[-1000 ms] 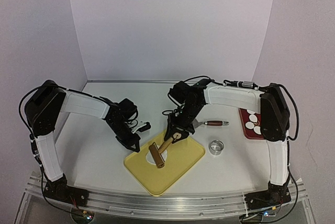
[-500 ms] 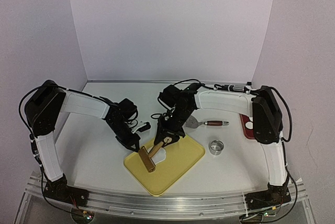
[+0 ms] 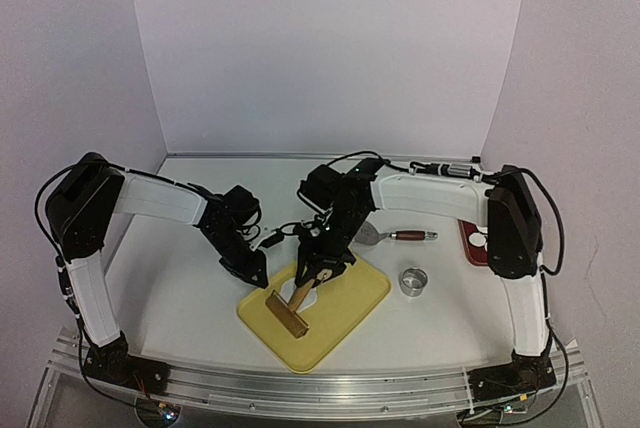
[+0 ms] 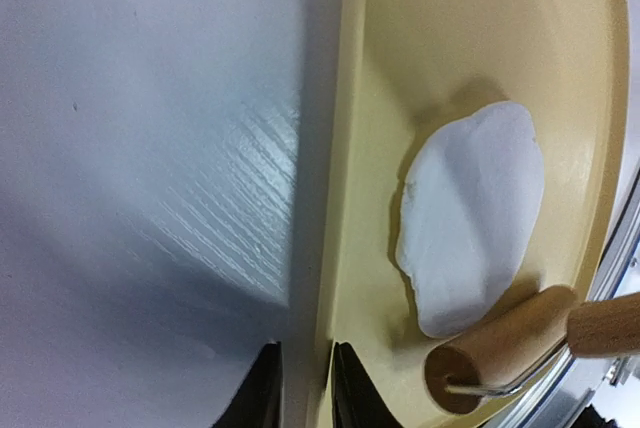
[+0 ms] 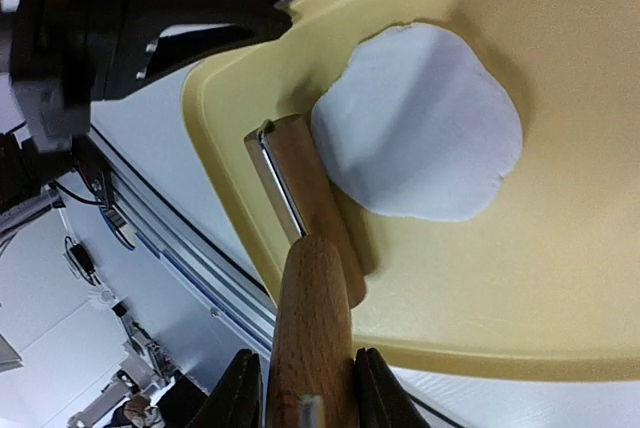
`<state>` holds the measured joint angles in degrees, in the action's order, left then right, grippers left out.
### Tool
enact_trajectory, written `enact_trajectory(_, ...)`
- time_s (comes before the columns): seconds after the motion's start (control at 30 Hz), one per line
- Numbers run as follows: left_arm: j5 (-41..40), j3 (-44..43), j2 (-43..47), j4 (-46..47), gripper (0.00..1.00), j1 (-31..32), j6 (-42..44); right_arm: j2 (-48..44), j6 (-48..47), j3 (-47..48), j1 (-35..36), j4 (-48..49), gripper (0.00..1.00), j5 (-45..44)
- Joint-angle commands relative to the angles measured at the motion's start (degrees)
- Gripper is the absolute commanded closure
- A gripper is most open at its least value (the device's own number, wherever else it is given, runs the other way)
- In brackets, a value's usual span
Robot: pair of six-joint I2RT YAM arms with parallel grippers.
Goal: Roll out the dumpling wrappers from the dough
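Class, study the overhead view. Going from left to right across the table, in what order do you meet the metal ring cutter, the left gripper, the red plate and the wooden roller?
left gripper → wooden roller → metal ring cutter → red plate

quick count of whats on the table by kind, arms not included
yellow cutting board: 1
wooden roller: 1
white dough patch: 1
scraper with brown handle: 1
metal ring cutter: 1
red tray: 1
wrappers on the tray: mostly hidden, cannot count
Total: 6, wrappers left out
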<state>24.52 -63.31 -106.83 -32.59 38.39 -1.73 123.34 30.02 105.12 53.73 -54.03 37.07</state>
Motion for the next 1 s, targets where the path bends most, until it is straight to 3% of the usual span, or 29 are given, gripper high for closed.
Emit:
enact_trajectory(0.0,2.1,-3.1,5.2,3.8,0.71,-1.1,-5.7,-12.9,-5.8,-1.2,0.2,-2.9,1.00,-3.2)
enact_trajectory(0.2,2.3,-5.0,8.0,6.7,0.43,-1.2,-13.0,-22.3,-3.5,-7.5,-7.1,-1.8,1.00,-8.5)
enact_trajectory(0.33,-0.1,-5.4,10.1,9.0,0.35,-1.3,-18.0,-25.6,-0.1,-11.9,-17.3,-1.4,1.00,-14.4)
enact_trajectory(0.57,-7.3,-7.1,10.2,10.7,0.32,-1.4,-28.5,-22.0,1.7,-15.1,-31.4,0.5,1.00,-9.5)
enact_trajectory(0.77,-10.4,-7.2,10.4,10.7,0.32,-1.4,-34.2,-18.5,0.3,-14.9,-37.1,0.0,1.00,-1.7)
enact_trajectory(0.97,-10.9,-6.7,10.0,11.2,0.32,-1.4,-36.5,-16.1,-4.0,-16.2,-40.9,-2.8,1.00,-2.3)
